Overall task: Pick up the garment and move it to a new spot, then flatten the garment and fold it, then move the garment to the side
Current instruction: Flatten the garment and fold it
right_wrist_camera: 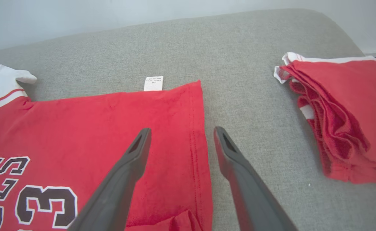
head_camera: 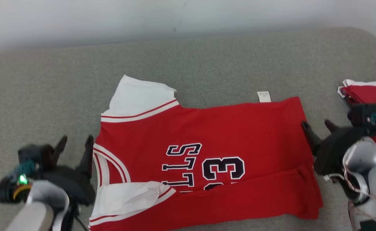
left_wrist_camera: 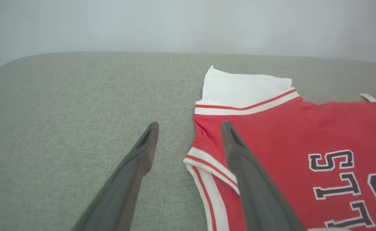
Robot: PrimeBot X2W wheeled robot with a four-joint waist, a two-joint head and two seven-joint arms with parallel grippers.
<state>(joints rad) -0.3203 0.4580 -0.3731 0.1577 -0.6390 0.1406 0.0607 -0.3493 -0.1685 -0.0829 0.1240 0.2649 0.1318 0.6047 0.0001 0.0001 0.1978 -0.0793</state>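
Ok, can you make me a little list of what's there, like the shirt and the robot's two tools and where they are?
garment: red basketball jersey, spread on the grey cushion, near edge folded over the number
left tool: open, holding nothing, at the jersey's sleeve end
right tool: open, holding nothing, at the jersey's hem end
label: small white tag poking out at the far edge
also there: folded red garments stacked to the right

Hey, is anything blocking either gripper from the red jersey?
Nothing visible. The left gripper and right gripper, both open, each straddle an end of the red jersey on the grey cushion. The folded red garments lie apart, beyond the right gripper.
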